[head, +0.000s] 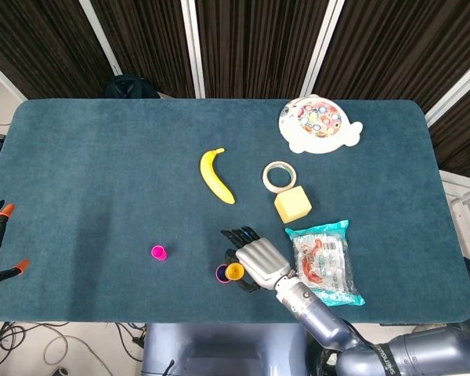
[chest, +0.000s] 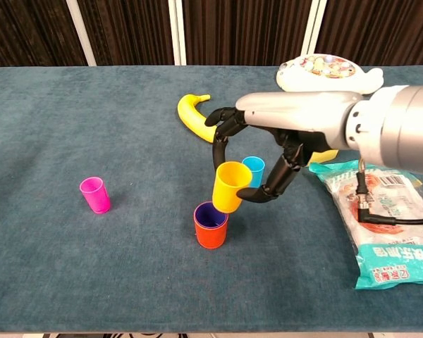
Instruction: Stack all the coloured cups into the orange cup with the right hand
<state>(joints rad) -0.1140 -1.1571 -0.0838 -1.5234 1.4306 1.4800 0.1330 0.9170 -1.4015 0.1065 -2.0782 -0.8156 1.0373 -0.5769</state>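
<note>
Just above the orange cup (chest: pixel 211 227), at its one o'clock, the right hand (chest: pixel 257 158) clamped the tilted yellow cup (chest: pixel 230 186); it likely needed righting and centring before lowering.

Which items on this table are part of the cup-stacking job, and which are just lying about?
Job: right hand holding yellow plastic cup; orange cup with a purple cup inside; small blue cup; magenta cup.

Lying about: yellow banana; tape roll; yellow foam cube; sealed snack packet; fish-shaped white plate.
</note>
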